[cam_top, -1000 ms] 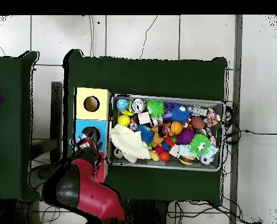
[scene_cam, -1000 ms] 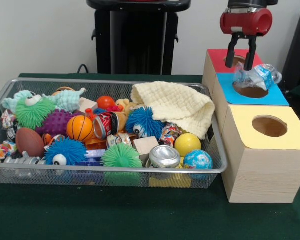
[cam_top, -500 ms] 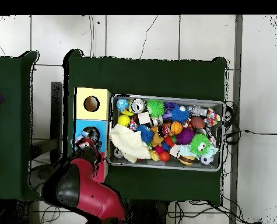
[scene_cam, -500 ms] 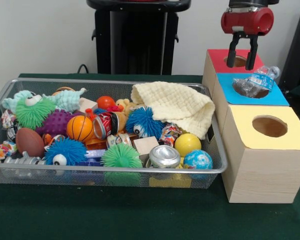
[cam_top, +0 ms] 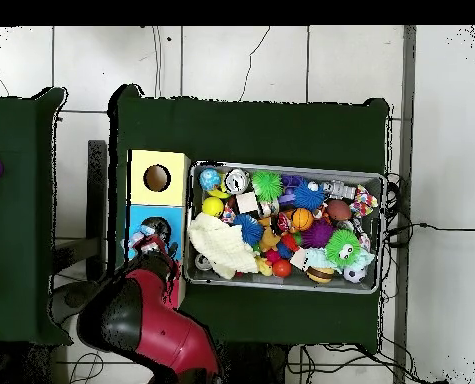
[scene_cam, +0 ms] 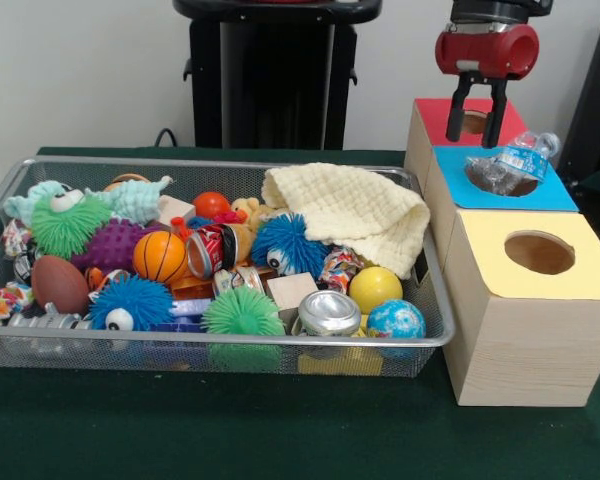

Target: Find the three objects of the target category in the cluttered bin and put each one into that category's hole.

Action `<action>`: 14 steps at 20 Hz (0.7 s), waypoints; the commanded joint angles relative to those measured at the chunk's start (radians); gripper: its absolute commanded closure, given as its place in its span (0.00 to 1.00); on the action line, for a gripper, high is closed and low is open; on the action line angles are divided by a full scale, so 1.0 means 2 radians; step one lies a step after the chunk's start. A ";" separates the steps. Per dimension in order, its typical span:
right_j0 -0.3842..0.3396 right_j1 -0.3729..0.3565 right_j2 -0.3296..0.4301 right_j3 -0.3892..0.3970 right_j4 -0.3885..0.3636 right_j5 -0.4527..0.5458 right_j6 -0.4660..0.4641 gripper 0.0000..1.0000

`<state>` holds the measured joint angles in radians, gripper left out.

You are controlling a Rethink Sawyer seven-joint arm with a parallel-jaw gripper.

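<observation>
Bin (scene_cam: 10, 190): we are seeing soft spiky toys, balls and a dented silver can (scene_cam: 329, 313) crowding the mesh tray.
Cloth (scene_cam: 355, 212): we are noting it draping the bin's right corner.
Gripper (scene_cam: 477, 127): fingers are hanging spread, holding nothing, above the blue box.
Crushed bottle (scene_cam: 510, 162): it is lying tilted across the blue hole (scene_cam: 503, 184), not dropped through; we are judging it light, crackly, slippery, best pinched at the stiff neck.
</observation>
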<state>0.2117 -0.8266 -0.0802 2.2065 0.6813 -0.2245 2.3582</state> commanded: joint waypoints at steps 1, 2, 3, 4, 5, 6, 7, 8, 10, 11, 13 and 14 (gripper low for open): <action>-0.014 0.020 0.035 0.004 -0.011 0.006 0.108 0.00; -0.017 0.021 0.038 0.005 -0.014 0.003 0.109 0.00; -0.020 0.024 0.040 0.005 -0.019 -0.001 0.110 0.00; -0.023 0.027 0.042 0.005 -0.023 -0.004 0.111 0.00; -0.031 0.031 0.048 0.005 -0.033 -0.011 0.113 0.00; -0.034 0.034 0.050 0.004 -0.038 -0.013 0.113 0.00; -0.036 0.038 0.052 0.003 -0.043 -0.014 0.110 0.00; -0.034 0.041 0.050 0.002 -0.044 -0.012 0.107 0.00; -0.029 0.048 0.046 -0.002 -0.043 -0.012 0.103 0.00; -0.026 0.054 0.046 -0.004 -0.043 -0.018 0.107 0.00; -0.033 0.062 0.052 -0.007 -0.053 -0.027 0.112 0.00; -0.032 0.065 0.051 -0.008 -0.053 -0.029 0.113 0.00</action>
<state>0.1793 -0.7647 -0.0763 2.2059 0.6170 -0.2251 2.3582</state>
